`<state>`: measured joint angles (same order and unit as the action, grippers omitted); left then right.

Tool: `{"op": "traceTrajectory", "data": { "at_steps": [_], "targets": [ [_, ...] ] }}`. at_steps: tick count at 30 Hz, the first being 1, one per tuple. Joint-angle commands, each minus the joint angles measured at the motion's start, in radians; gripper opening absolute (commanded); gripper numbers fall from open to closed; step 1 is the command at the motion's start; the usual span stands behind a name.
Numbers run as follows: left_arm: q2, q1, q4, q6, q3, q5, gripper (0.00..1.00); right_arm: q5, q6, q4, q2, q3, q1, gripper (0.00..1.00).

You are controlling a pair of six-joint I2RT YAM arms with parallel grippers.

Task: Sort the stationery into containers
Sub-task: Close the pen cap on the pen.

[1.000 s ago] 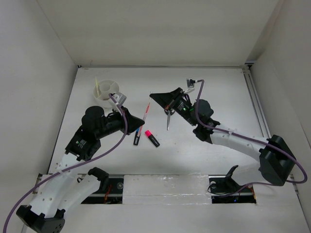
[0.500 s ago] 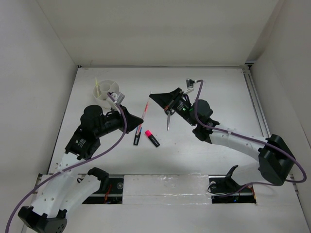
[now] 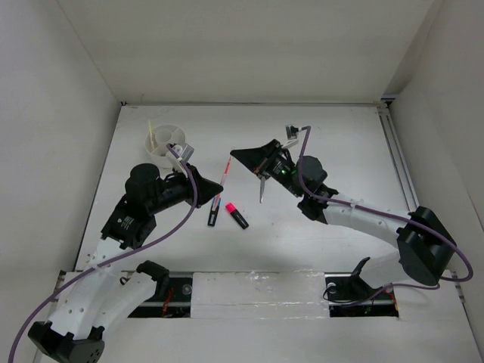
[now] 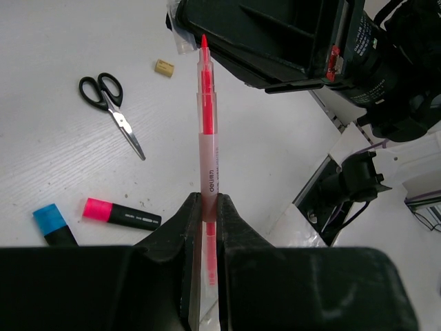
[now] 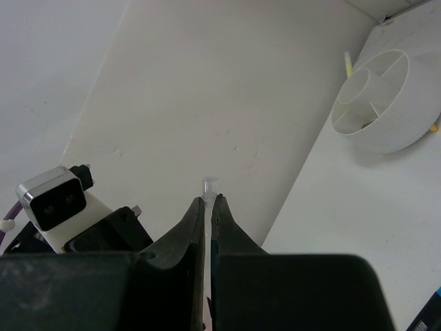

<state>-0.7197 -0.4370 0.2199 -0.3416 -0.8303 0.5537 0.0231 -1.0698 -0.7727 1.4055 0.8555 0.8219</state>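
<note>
My left gripper [image 3: 213, 195] [image 4: 205, 200] is shut on the thin pink pen [image 3: 224, 175] [image 4: 208, 131] and holds it above the table, its bare red tip toward my right gripper [image 3: 234, 155] [image 5: 208, 200]. The right gripper is shut on a small clear pen cap [image 5: 209, 185], just off the pen's tip. The round white bowl [image 3: 166, 144] [image 5: 386, 103] stands at the far left with the yellow pen [image 3: 151, 134] in it. The blue-capped highlighter [image 3: 213, 215] [image 4: 54, 224], pink-capped highlighter [image 3: 236, 215] [image 4: 120, 214], scissors [image 3: 262, 185] [image 4: 114, 110] and tan block [image 4: 164, 67] lie on the table.
White walls close the table at the back and both sides. A rail [image 3: 397, 162] runs along the right edge. The right arm reaches over the scissors.
The left gripper has stayed in place with the pen. The right gripper has hardly moved and stays at the pen's tip. The things on the table have not moved.
</note>
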Motion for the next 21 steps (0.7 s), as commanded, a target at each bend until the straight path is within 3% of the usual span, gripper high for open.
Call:
{"op": "traceTrajectory", "data": {
  "at_steps": [1,21],
  "targets": [
    [0.005,0.003,-0.053,0.007,-0.006,0.025,0.00,0.001,0.007,-0.082,-0.002,0.007,0.016,0.00],
    [-0.004,0.003,-0.044,0.007,0.003,0.054,0.00,-0.029,0.037,-0.060,-0.040,0.059,0.016,0.00]
  ]
}}
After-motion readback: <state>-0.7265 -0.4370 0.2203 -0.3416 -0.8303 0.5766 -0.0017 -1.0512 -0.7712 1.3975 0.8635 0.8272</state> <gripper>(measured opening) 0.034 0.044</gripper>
